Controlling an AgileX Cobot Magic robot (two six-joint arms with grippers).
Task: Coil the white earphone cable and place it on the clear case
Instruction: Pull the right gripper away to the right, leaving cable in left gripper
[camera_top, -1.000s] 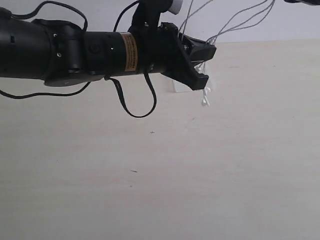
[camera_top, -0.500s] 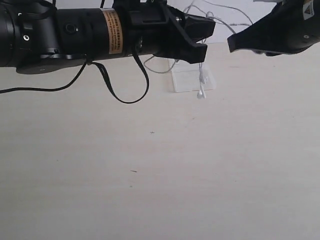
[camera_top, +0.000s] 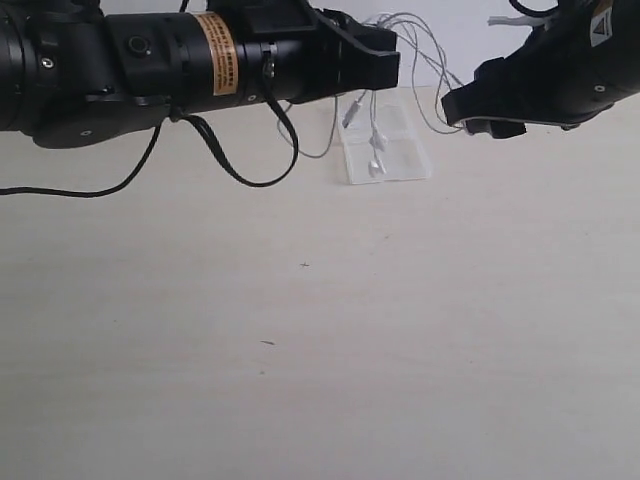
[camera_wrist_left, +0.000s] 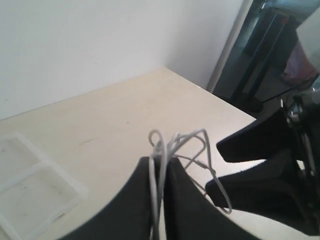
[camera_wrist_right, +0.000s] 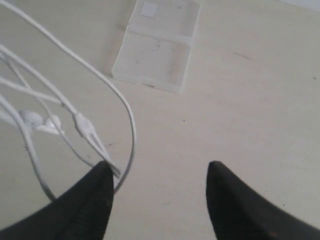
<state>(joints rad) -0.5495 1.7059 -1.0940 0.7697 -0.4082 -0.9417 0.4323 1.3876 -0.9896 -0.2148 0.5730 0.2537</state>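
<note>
My left gripper (camera_top: 385, 55) is shut on a bundle of the white earphone cable (camera_wrist_left: 170, 150), whose loops stick out past the fingertips (camera_wrist_left: 150, 165). In the exterior view the cable (camera_top: 420, 50) hangs from it, the earbuds (camera_top: 375, 160) dangling just over the clear case (camera_top: 385, 148) on the table. The case (camera_wrist_right: 157, 45) lies open as two flat panels and also shows in the left wrist view (camera_wrist_left: 30, 190). My right gripper (camera_wrist_right: 157, 167) is open, close beside the left one; a cable loop (camera_wrist_right: 127, 115) and earbuds (camera_wrist_right: 40, 121) hang by one finger (camera_wrist_right: 95, 195).
The pale wooden table (camera_top: 320, 330) stretches toward the front. A white wall (camera_wrist_left: 75, 45) stands behind it. The left arm's thick black cable (camera_top: 250, 170) droops below the arm. Dark furniture (camera_wrist_left: 270, 50) stands beyond the table's corner.
The left gripper with the cable has shifted left and up, uncovering the case. The right gripper has come into view at the upper right. The earbuds now hang over the case.
</note>
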